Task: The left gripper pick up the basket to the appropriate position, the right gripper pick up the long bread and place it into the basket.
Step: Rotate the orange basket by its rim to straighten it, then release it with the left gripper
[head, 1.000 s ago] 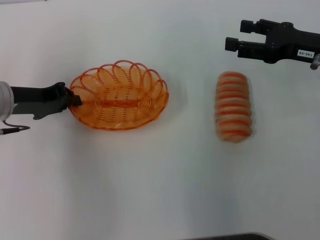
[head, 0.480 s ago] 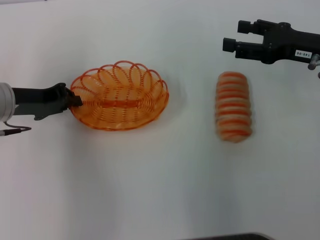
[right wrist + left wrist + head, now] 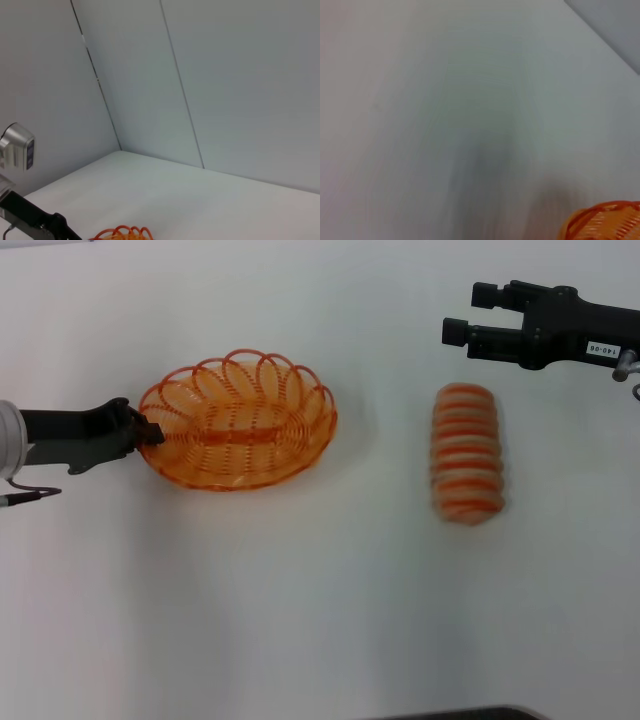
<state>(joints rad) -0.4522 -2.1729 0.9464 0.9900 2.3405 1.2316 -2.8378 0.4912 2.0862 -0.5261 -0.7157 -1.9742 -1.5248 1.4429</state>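
left hand point(image 3: 148, 432) grips basket point(image 3: 240, 420) rim | right hand point(image 3: 458, 313) spread beyond long bread point(image 3: 466, 453)

left hand point(image 3: 148, 432) tips hidden at basket point(image 3: 238, 420) rim, basket cropped in both wrist views

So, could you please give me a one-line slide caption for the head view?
Left gripper grips the orange wire basket by its rim; right gripper hovers open beyond the long bread.

A: Where's the basket point(image 3: 238, 420)?
B: Left on the tabletop point(image 3: 320, 620), left gripper point(image 3: 148, 431) at its left rim.
A: And the long bread point(image 3: 466, 453)?
B: Right, well apart; right gripper point(image 3: 470, 316) beyond its far end.
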